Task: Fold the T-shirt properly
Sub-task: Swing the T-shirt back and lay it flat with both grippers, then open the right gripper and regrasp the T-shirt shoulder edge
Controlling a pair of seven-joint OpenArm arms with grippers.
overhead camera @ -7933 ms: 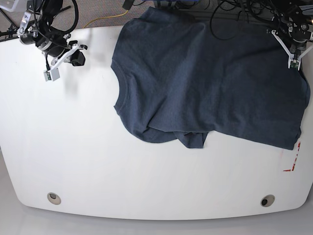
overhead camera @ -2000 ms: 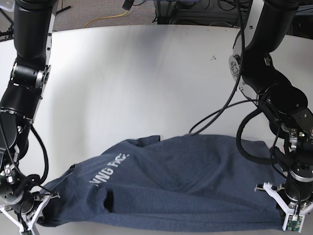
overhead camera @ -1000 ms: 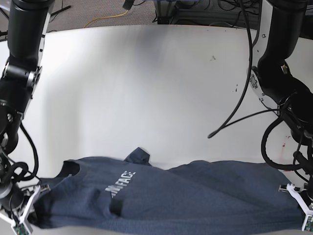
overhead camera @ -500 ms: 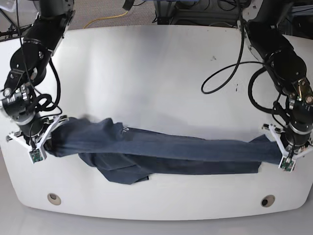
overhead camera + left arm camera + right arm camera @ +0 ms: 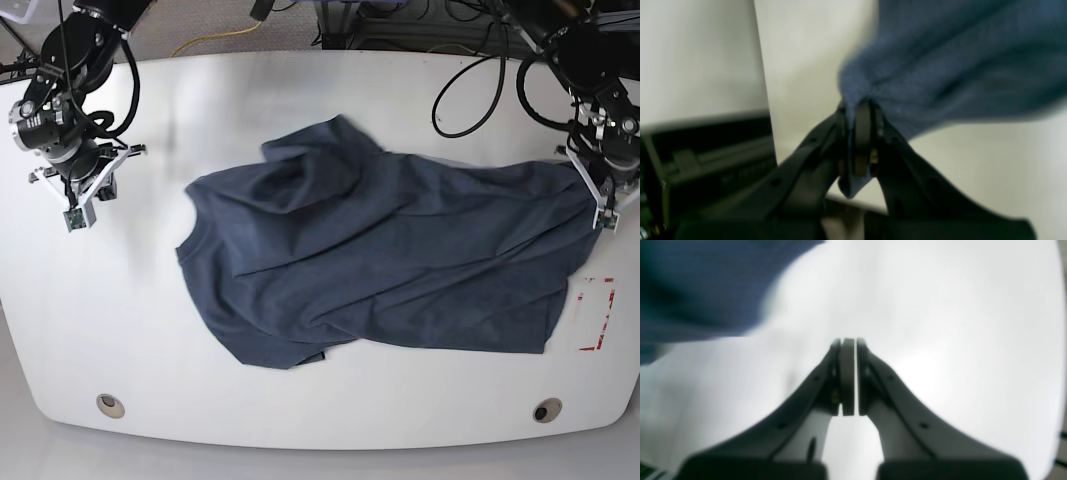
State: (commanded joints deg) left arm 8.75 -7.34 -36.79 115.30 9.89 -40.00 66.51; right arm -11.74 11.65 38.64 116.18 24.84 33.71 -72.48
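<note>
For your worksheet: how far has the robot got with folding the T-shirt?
Done: the T-shirt lies spread on the table, though rumpled. In hand: the left gripper pinches one edge; the right gripper is shut and holds nothing. Left: every fold.

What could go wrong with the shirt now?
Only the left gripper holds the shirt, pinching its edge. The right gripper is shut on nothing, away from the cloth. Pulling from one side may drag the shirt and bunch it. It already lies crooked and wrinkled, so folding now could come out lopsided.
</note>
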